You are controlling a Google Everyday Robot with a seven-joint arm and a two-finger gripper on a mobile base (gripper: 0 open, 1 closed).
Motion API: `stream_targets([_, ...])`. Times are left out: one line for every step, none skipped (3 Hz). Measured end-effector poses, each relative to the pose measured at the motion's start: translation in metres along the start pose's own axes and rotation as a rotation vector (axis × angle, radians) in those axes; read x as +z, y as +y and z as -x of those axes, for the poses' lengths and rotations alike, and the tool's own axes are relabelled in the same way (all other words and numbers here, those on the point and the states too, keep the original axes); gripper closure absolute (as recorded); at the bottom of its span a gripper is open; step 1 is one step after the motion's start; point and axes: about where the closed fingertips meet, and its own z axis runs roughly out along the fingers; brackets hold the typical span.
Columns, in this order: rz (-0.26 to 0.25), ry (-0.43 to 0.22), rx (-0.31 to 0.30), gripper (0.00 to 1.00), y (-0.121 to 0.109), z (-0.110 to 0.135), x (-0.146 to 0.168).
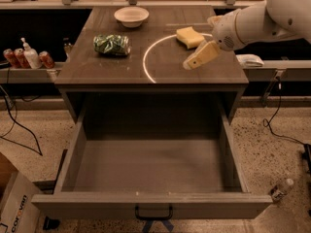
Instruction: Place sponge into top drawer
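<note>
I have the top drawer [150, 205] standing open, nothing in it. The sponge [190, 37] lies on the tabletop. The gripper [194, 61] hovers just beside it, seemingly empty; it is fully open. Grasp and drop are not yet done.

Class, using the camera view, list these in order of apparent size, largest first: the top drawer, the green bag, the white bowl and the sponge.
1. top drawer, by far the largest.
2. green bag and white bowl: these look alike, and the bowl sits farther back, so they are left unranked.
3. sponge, the smallest.
The gripper hangs at the sponge's near side.
</note>
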Motion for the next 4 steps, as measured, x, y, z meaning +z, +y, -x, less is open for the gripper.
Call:
stream_targets([-0.023, -0.052, 0.036, 0.0, -0.014, 0.0, 0.015])
stream_targets([-0.037, -0.097, 0.082, 0.0, -0.028, -0.006, 0.027])
stream_targets([-0.03, -0.124, 0.12, 0.0, -0.042, -0.014, 0.036])
stream_targets([-0.014, -0.136, 0.148, 0.0, -0.055, -0.02, 0.046])
